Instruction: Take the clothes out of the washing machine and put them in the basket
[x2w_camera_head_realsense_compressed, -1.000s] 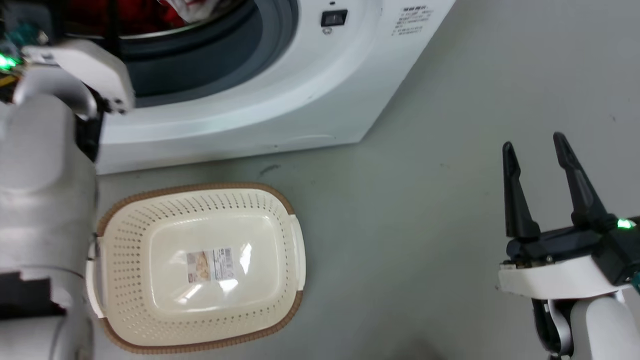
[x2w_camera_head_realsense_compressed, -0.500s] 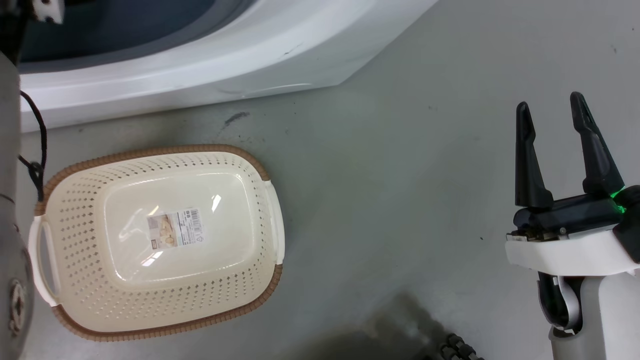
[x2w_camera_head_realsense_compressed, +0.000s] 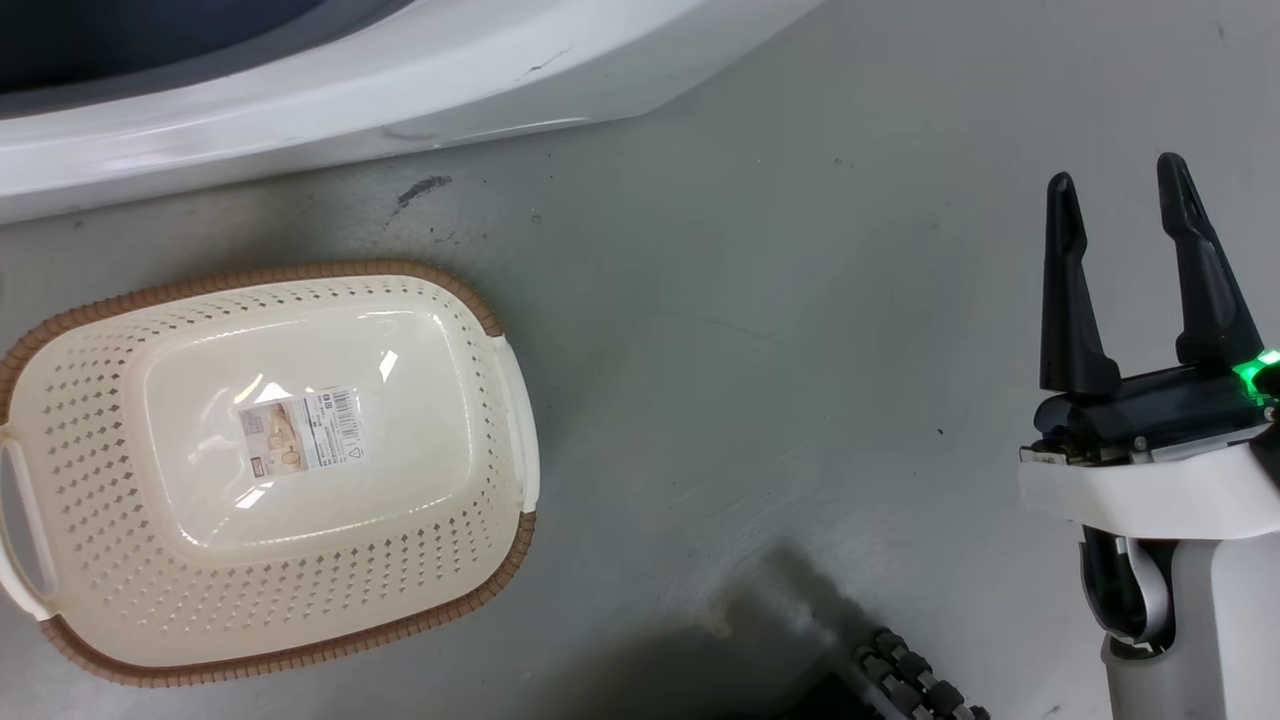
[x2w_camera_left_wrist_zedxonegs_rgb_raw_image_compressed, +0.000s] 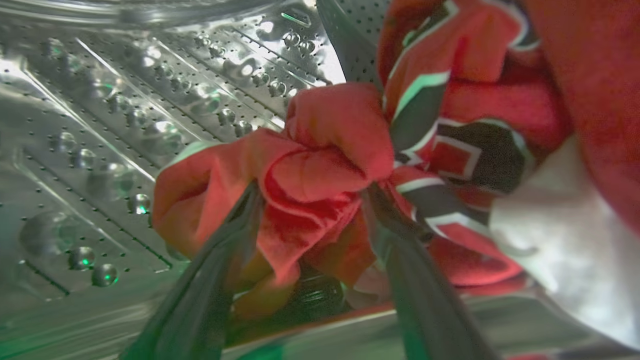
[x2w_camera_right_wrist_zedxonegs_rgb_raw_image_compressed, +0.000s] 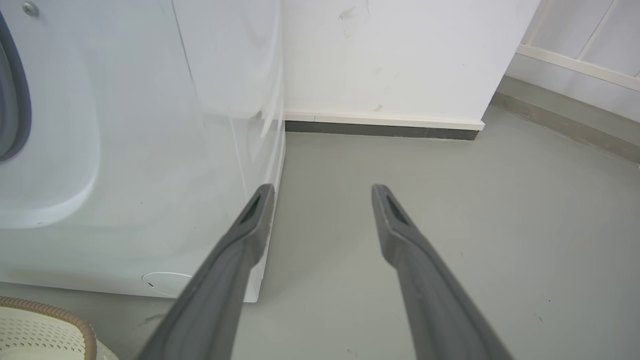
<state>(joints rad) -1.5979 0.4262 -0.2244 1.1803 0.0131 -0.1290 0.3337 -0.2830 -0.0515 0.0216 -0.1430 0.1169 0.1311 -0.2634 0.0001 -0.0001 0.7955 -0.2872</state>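
Red garment (x2w_camera_left_wrist_zedxonegs_rgb_raw_image_compressed: 330, 130) between left hand's open fingers, inside steel drum (x2w_camera_left_wrist_zedxonegs_rgb_raw_image_compressed: 100, 125); striped garment (x2w_camera_left_wrist_zedxonegs_rgb_raw_image_compressed: 450, 150) touching it on view's right. Basket (x2w_camera_head_realsense_compressed: 440, 560) upright on floor (x2w_camera_head_realsense_compressed: 750, 350) beside washer (x2w_camera_head_realsense_compressed: 300, 90), well apart from right hand (x2w_camera_head_realsense_compressed: 1116, 172), fingers spread, over floor.

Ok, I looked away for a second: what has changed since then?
The head camera swung down and right, so the washing machine slid up its view. The basket stays empty on the floor, and the right gripper stays open.
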